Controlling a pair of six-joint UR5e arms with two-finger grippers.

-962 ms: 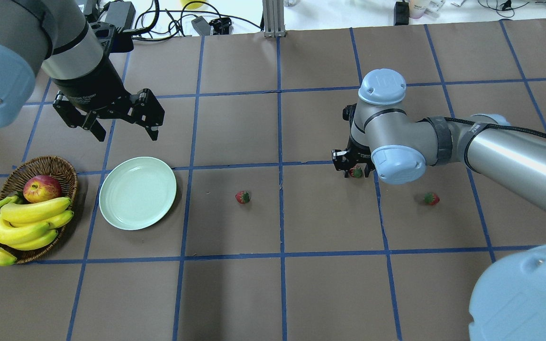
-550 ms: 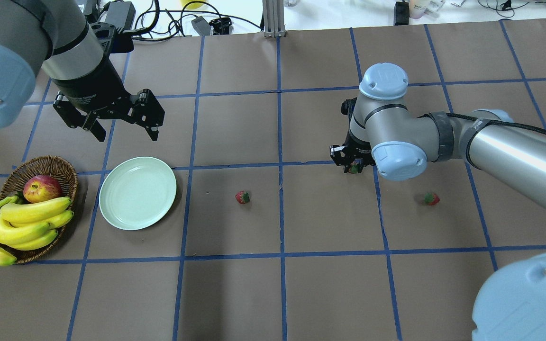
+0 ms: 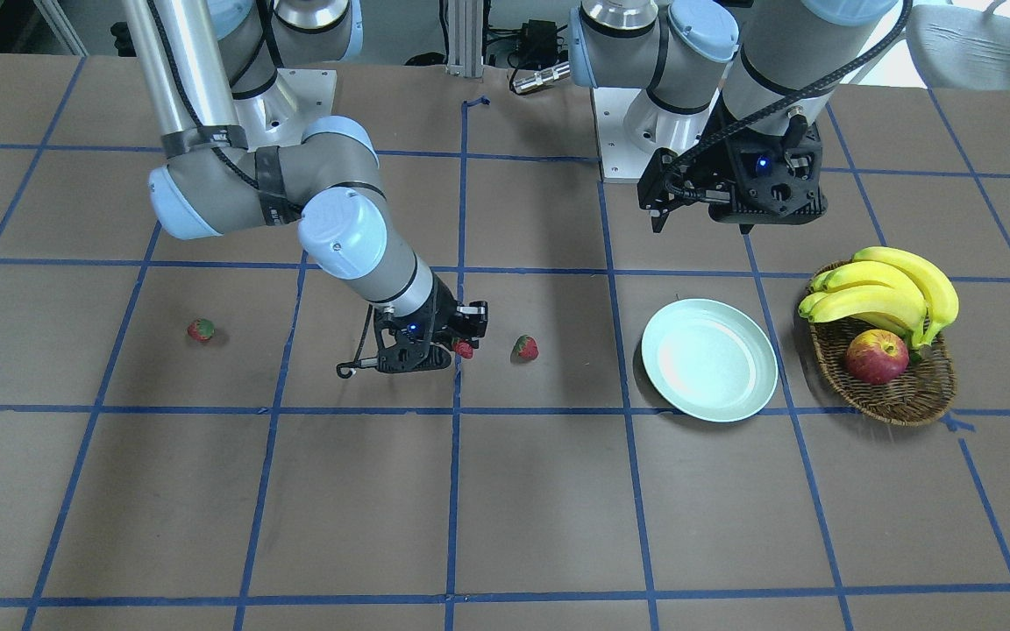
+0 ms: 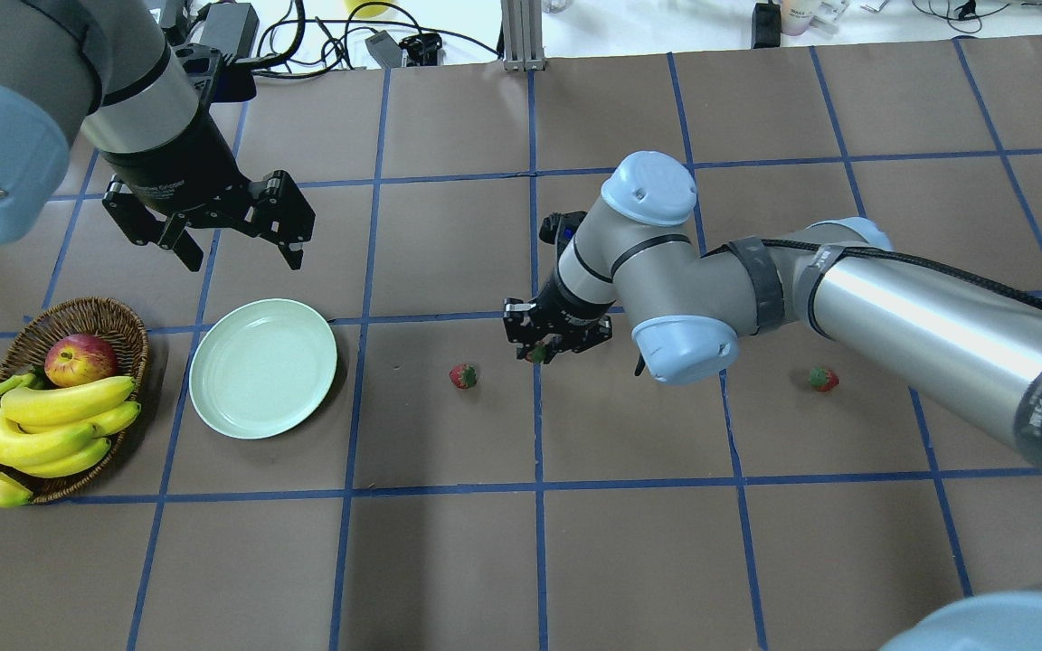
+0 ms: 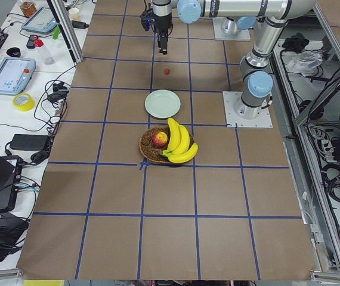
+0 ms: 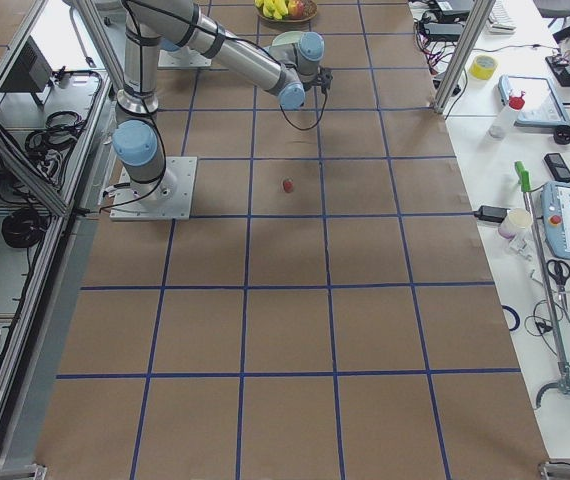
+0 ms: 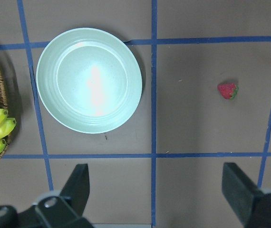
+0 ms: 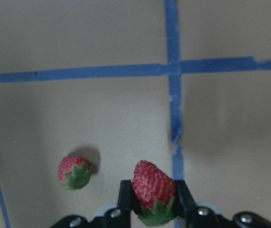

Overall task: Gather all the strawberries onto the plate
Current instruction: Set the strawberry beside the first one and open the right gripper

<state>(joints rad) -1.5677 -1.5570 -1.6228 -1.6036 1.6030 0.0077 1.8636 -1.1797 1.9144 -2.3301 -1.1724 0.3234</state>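
My right end effector (image 4: 546, 351), clamped on a strawberry (image 8: 153, 186), had swung toward the plate (image 4: 263, 368), apparently the first delivery; my left end effector (image 4: 241, 256) gaped.

plate (image 4: 263, 369) right of basket (image 4: 87, 304), strawberry (image 4: 462, 376) right of plate

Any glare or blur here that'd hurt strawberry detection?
Left wrist view: glare streak down the plate, middle strawberry crisp. Right wrist view: slightly soft overall, held strawberry and middle strawberry still readable, soft shadow beside the latter. Exterior right view: third strawberry only a tiny red speck.
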